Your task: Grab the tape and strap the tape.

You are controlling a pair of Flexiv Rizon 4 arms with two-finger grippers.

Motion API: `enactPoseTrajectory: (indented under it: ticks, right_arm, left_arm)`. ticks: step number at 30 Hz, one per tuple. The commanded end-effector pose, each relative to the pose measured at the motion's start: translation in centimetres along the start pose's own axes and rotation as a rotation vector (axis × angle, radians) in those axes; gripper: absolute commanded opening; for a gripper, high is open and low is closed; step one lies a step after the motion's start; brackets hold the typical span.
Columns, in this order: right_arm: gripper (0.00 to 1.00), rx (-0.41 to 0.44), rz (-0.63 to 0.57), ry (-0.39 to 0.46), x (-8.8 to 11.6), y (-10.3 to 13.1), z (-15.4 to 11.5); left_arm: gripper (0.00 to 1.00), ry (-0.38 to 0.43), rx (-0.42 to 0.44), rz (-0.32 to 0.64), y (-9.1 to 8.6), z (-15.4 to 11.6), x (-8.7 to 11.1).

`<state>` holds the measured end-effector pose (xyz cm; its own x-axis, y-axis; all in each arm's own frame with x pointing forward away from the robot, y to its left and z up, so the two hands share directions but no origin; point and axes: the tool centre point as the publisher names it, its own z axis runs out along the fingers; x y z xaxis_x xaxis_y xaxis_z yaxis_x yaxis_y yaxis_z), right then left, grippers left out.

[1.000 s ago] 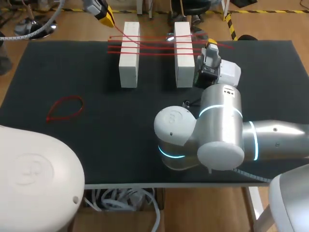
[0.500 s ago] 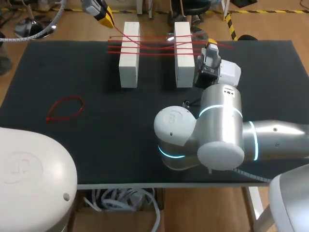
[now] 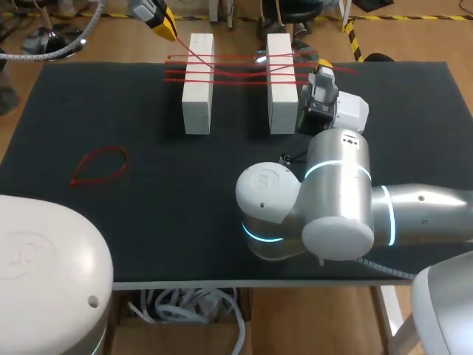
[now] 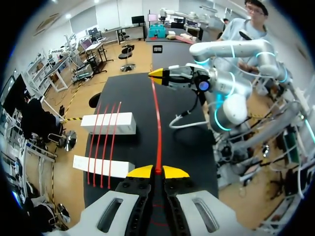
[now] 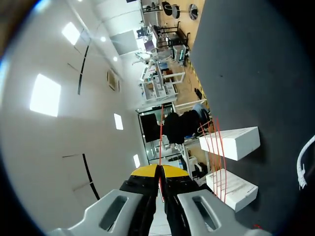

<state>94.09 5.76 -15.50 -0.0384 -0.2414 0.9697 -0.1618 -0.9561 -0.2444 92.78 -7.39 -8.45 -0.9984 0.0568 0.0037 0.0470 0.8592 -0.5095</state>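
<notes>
Two white blocks (image 3: 198, 83) (image 3: 281, 81) stand side by side at the table's far side, with several red bands (image 3: 240, 76) stretched across both. My left gripper (image 3: 165, 26) is beyond the far left block, shut on one more red band (image 3: 194, 53). That band runs taut over the blocks to my right gripper (image 3: 323, 72), which is shut on its other end just right of the right block. In the left wrist view the band (image 4: 157, 123) leads straight from my left gripper (image 4: 157, 171) to the right gripper (image 4: 163, 74). The right wrist view shows the right gripper (image 5: 160, 170) shut on the band (image 5: 161, 132).
A loose red band (image 3: 100, 164) lies on the black table (image 3: 111, 103) at the left. My right arm's large joints (image 3: 325, 200) fill the near right of the table. The blocks also show in the wrist views (image 4: 108, 123) (image 5: 231, 142).
The left arm's near housing has shifted slightly toward the left and down. Both grippers and the taut band stay about where they were.
</notes>
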Motion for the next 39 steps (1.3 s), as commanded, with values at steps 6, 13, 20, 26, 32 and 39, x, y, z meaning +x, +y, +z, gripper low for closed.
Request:
enactPoseTrajectory:
  ticks: [6, 13, 20, 26, 32, 39]
  right_arm:
    - [0.00, 0.002, -0.002, -0.005, 0.3, 0.1, 0.1]
    - [0.00, -0.002, -0.043, -0.018, 0.2, 0.1, 0.3]
    - [0.00, -0.002, -0.429, -0.065, 2.3, -0.1, 1.2]
    - [0.00, -0.009, -0.856, -0.052, 5.1, -0.6, 2.2]
    - [0.00, 0.057, -1.242, 0.020, 7.6, -2.8, 3.0]
    - [0.00, 0.119, -1.556, 0.085, 9.2, -5.5, 3.2]
  left_arm:
    - [0.00, 0.001, -0.004, 0.000, -0.1, 0.0, 0.0]
    - [0.00, 0.001, -0.004, 0.000, -0.1, 0.0, 0.0]
    - [0.00, 0.001, -0.004, 0.000, -0.1, 0.0, 0.0]
    - [0.00, 0.001, -0.004, 0.000, -0.1, 0.0, 0.0]
    - [0.00, 0.001, -0.004, 0.000, -0.1, 0.0, 0.0]
    - [0.00, 0.001, -0.004, 0.000, -0.1, 0.0, 0.0]
